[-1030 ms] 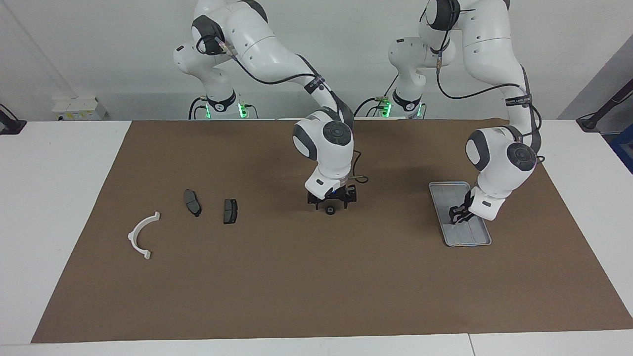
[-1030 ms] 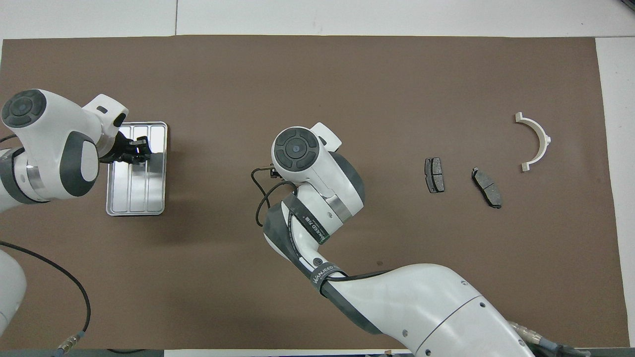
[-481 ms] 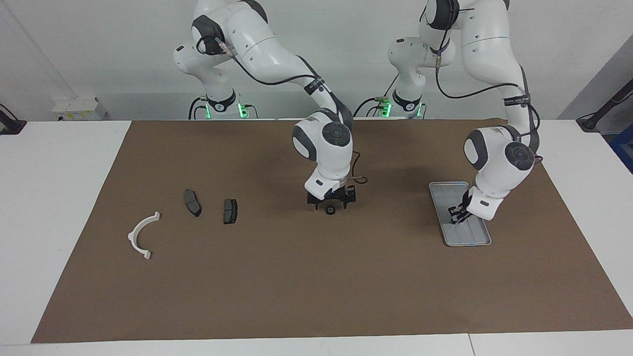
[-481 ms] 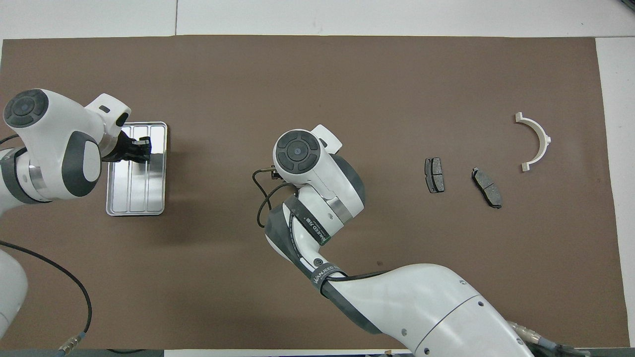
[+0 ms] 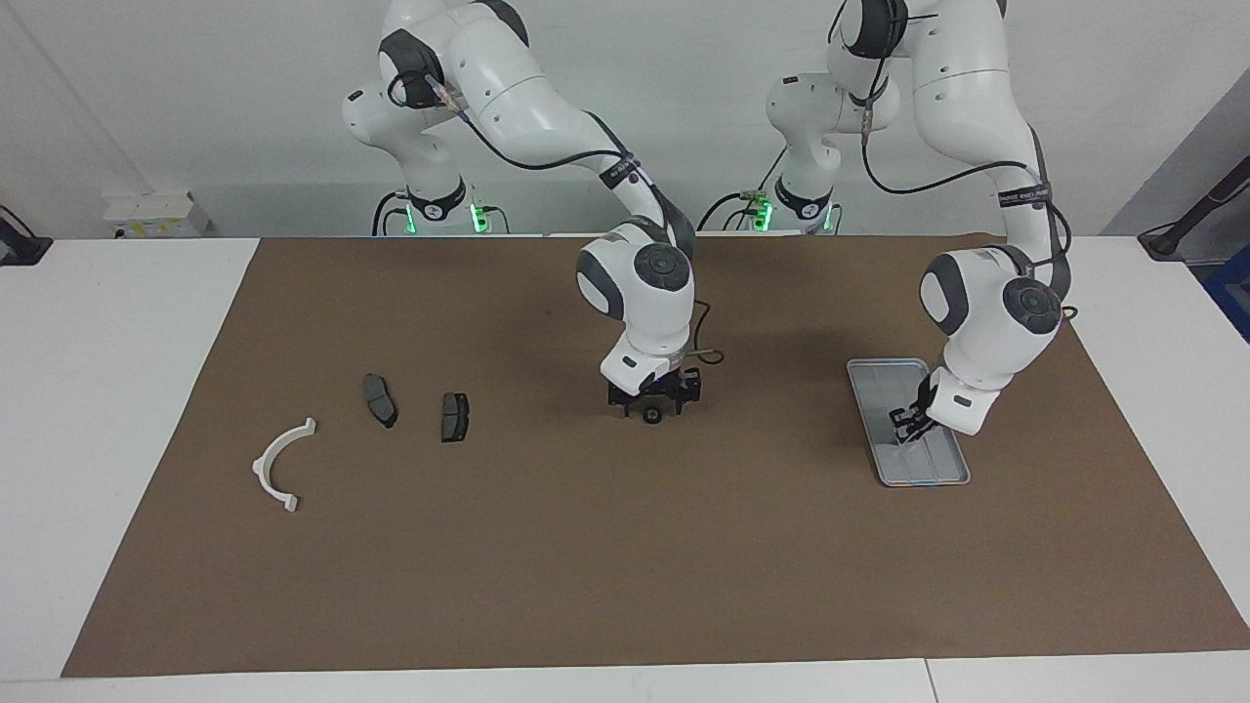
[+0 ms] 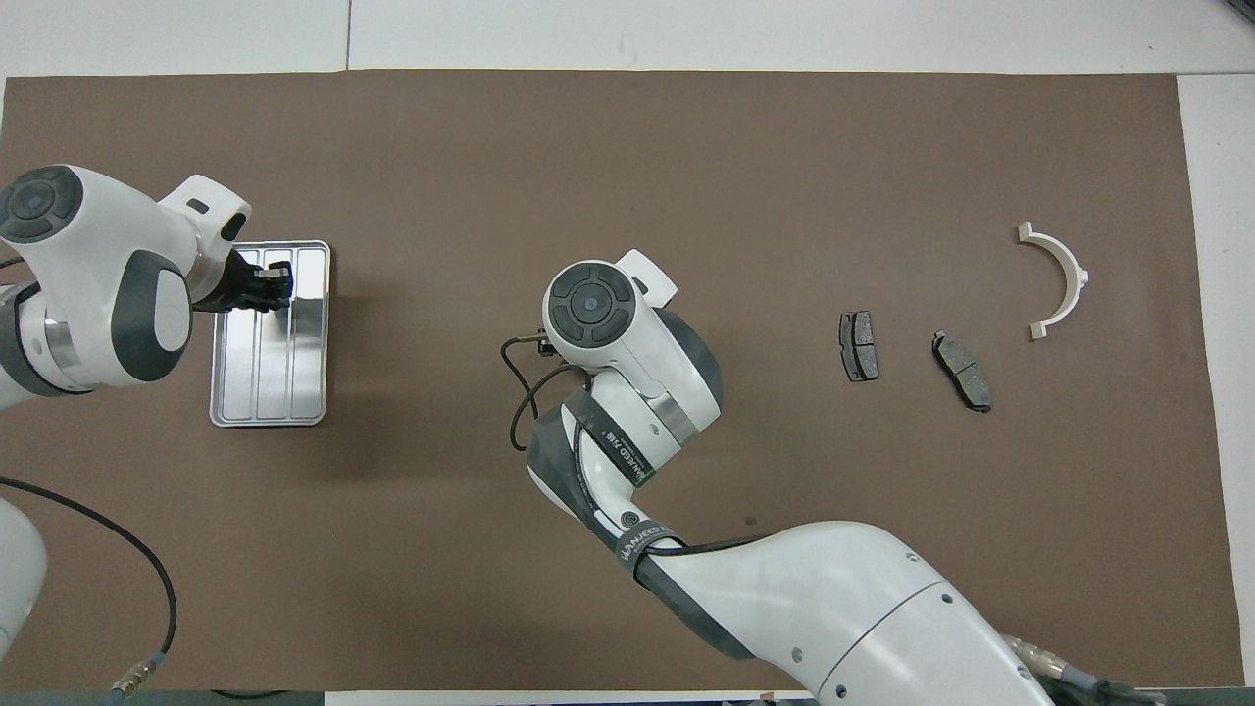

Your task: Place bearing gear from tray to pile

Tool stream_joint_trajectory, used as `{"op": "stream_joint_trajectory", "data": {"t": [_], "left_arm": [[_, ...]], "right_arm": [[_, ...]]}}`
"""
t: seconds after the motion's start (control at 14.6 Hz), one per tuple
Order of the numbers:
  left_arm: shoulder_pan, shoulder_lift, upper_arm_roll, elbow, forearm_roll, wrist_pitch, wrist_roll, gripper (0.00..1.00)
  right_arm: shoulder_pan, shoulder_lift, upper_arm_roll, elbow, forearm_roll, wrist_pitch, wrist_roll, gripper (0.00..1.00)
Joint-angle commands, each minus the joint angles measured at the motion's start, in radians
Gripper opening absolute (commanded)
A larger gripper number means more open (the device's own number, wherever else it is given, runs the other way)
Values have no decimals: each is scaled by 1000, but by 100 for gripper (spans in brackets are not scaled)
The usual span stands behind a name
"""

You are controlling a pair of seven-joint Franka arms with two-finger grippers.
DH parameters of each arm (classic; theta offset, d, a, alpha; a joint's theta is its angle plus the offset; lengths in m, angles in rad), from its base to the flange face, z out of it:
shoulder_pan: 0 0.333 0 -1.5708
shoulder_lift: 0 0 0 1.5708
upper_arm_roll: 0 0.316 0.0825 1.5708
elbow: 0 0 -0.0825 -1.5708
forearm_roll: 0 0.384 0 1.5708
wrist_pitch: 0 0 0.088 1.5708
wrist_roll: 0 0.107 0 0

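Black bearing gear (image 5: pixel 650 417) sits on the brown mat (image 5: pixel 625 586) at mid-table, well apart from both the tray (image 5: pixel 884 363) and the pile. It is off the tray but not yet delivered.

Change over the last second:
- The right claw (image 5: pixel 653 402) is slightly lower than a second ago and sits right over the gear. You cannot tell from either view whether it is spread or already pinching. In the overhead view the wrist hides it.
- The left claw (image 5: pixel 906 426) is now mostly closed over the tray, where a second ago it was partly open. It most likely has something between its tips. It sits a touch farther from the robots' end of the tray than before.

Reading: the right arm looks to be taking the gear for the last leg, while the left arm waits at the tray.

The pile lies toward the right arm's end: two dark brake pads (image 5: pixel 380 399) (image 5: pixel 454 416), then the white bracket (image 5: pixel 281 464) farther out. None of them has moved.

Surface: the mat lies flat on a white table (image 5: pixel 117 391).

Room: plain white wall, green lights at the arm bases, and a small white box (image 5: pixel 156 213) on the table by the wall.
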Motion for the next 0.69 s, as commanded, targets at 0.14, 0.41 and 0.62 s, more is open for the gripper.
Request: {"op": "stream_joint_trajectory", "data": {"t": [0.14, 0.41, 0.62], "left_arm": [[-11, -19, -5, 42, -26, -62, -72, 1], [-70, -17, -4, 53, -26, -65, -156, 1], [-120, -12, -4, 87, -26, -108, -242, 1]], "right_arm": [[1, -28, 2, -41, 3, 21, 2, 52], [1, -29, 0, -38, 2, 1, 0, 0], [-5, -29, 0, 14, -6, -68, -3, 0]]}}
